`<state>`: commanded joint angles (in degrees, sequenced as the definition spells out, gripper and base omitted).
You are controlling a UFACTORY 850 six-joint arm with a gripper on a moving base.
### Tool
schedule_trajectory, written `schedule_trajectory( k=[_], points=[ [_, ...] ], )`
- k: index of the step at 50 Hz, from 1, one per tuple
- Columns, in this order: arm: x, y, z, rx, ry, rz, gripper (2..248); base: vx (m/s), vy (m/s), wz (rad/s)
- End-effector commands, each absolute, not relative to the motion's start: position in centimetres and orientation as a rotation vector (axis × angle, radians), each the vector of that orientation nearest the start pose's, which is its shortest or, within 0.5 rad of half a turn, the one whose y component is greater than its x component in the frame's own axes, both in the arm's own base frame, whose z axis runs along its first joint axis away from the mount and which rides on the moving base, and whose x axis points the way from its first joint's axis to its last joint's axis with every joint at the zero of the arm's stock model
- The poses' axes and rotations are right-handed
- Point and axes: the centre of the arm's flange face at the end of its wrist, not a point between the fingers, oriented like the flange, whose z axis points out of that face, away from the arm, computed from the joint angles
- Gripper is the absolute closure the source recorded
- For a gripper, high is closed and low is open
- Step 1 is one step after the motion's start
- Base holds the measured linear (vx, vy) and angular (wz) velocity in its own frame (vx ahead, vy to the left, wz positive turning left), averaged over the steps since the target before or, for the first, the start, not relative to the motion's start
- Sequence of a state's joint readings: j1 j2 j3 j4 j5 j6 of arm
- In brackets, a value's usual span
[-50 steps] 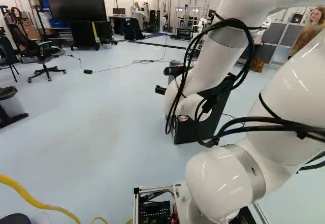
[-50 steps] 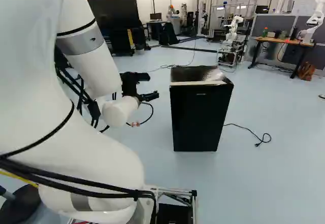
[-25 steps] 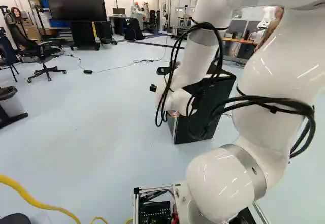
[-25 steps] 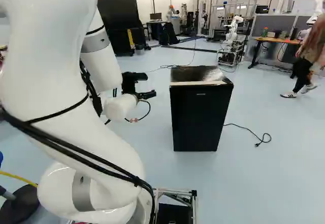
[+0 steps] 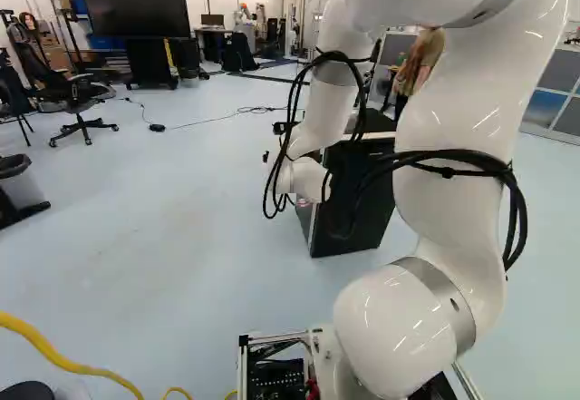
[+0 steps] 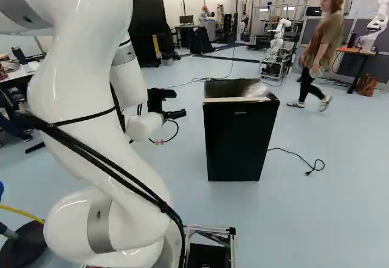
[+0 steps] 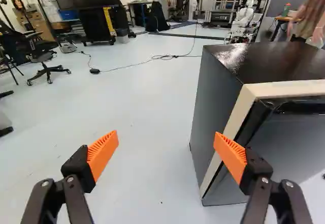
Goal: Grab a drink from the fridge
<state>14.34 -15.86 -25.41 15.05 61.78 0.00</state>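
the fridge [image 6: 240,137] stood upright on the floor [image 6: 292,219] near the middle of the right base view, its long axis vertical and its door [image 7: 294,145] facing back toward the base. it was dark and boxy, with a glossy top [image 7: 274,64] catching the light and a pale strip [image 7: 239,115] edging the front. the hand [image 6: 181,103] was spread wide beside it, orange pads [image 7: 103,152] well apart, one overlapping the fridge's front edge in the wrist view.

Glossy white arm [image 5: 453,114]; silvery joint bands [image 5: 440,289]; looping black cables [image 5: 471,157]; black hand [image 6: 180,103], ribbed orange pads [image 7: 103,150].
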Motion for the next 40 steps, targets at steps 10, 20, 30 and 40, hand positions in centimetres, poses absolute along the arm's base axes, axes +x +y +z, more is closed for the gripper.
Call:
schedule_trajectory(
  k=[10,20,30,40],
  points=[
    [40.3,7.7,30.6,-2.552,0.117,-1.827,3,0.0,0.0,0.0],
    [40.5,7.3,29.8,-2.57,0.195,-1.856,3,0.0,0.0,0.0],
    [40.6,6.8,29.1,-2.585,0.276,-1.895,3,0.0,0.0,0.0],
    [40.7,6.3,28.3,-2.596,0.357,-1.942,3,0.0,0.0,0.0]
  ],
)
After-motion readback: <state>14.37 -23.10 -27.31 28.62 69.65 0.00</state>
